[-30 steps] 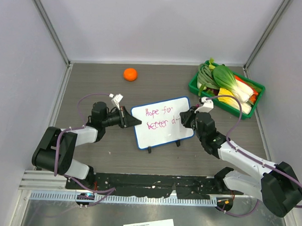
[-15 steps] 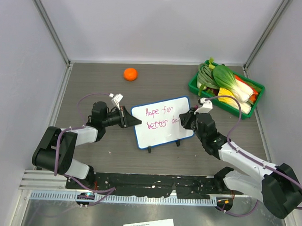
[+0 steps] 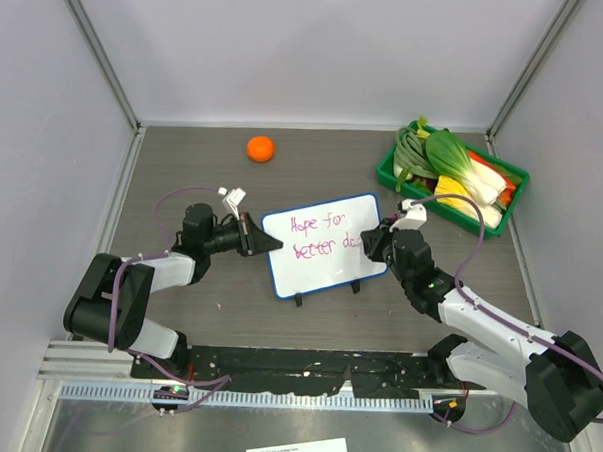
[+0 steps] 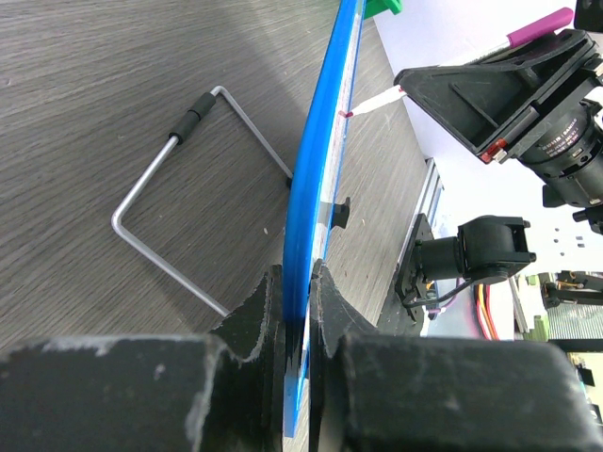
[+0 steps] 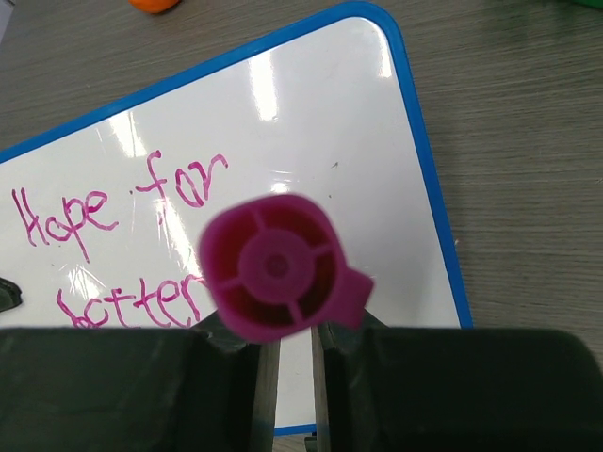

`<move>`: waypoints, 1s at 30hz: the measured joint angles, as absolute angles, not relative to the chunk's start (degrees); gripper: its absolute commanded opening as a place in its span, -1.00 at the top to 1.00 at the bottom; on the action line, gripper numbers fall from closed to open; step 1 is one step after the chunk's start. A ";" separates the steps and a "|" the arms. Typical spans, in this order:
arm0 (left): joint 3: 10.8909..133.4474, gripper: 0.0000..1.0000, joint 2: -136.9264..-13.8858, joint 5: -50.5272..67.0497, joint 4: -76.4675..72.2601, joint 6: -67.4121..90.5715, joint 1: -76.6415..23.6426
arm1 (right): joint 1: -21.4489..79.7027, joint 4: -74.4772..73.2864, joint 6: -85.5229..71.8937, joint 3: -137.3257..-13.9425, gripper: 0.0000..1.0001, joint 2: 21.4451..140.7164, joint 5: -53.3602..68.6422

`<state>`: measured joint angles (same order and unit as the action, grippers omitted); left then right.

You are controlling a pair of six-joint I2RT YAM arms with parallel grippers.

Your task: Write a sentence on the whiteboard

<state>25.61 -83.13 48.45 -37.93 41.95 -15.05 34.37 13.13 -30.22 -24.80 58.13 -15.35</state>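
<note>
The whiteboard (image 3: 325,249), white with a thin blue frame, stands tilted at the table's middle. The sentence (image 3: 319,239) in pink reads "Hope for" above "better da". My left gripper (image 3: 264,240) is shut on the board's left edge; in the left wrist view the blue edge (image 4: 320,179) sits between the jaws. My right gripper (image 3: 378,239) is shut on a pink marker (image 5: 275,268), whose tip touches the board (image 5: 311,169) at the end of the second line. The marker tip also shows in the left wrist view (image 4: 372,104).
An orange fruit (image 3: 260,148) lies at the back left. A green tray (image 3: 512,207) of vegetables stands at the back right. The board's wire stand (image 4: 179,188) rests on the table behind it.
The right gripper shifted slightly right along the second line while writing; the "d" after "better" has grown to "da". The left arm has not moved.
</note>
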 measured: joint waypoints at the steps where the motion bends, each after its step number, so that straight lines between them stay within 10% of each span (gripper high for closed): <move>1: 25.61 1.00 -83.13 48.45 -37.93 41.95 -15.05 | 34.37 13.13 -30.20 -24.82 0.99 58.13 -15.55; 30: 25.61 1.00 -83.11 48.45 -37.89 41.85 -15.05 | 34.37 13.17 -30.13 -26.61 0.99 59.48 -16.69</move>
<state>25.61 -83.11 48.45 -37.89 41.85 -15.05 34.37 13.17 -30.13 -26.61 59.48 -16.69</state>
